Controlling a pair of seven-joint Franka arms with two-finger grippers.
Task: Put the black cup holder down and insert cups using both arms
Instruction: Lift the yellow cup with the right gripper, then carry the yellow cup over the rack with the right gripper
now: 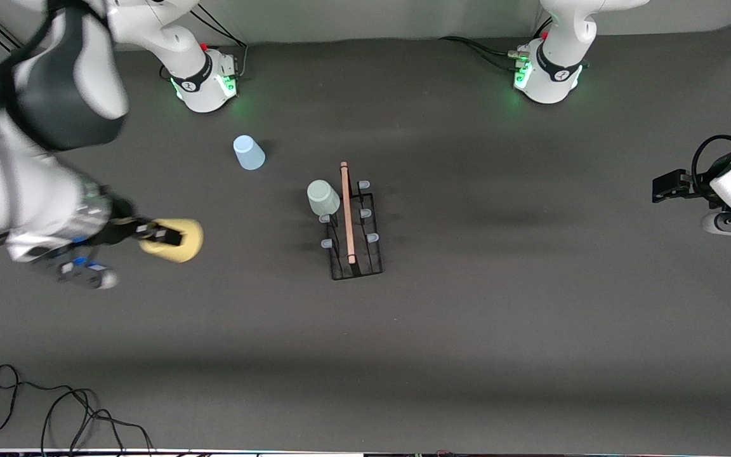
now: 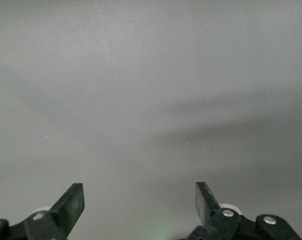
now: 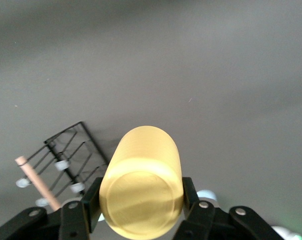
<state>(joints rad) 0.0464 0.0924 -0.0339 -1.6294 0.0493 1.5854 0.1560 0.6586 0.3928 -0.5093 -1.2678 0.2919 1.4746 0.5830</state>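
We hold the yellow cup (image 1: 174,241) pinched in the right end effector (image 1: 157,235), lifted over the surface (image 1: 467,330) toward the right arm's end; the cup lies on its side in the grip, bottom toward the wrist camera, probably so its mouth can be turned onto a peg. The black cup holder (image 1: 353,219) stands mid-surface with its wooden rod handle (image 1: 347,212) on top, placed where both arms can likely reach it. The mint green cup (image 1: 323,197) already sits on one peg at the holder's end farther from the front camera. The light blue cup (image 1: 249,153) rests upside down on the surface, farther from the front camera than the holder, toward the right arm's end.

The left end effector (image 2: 140,205) waits over bare surface with its fingers spread and nothing between them.

We count three cups, one holder, and five bare pegs.
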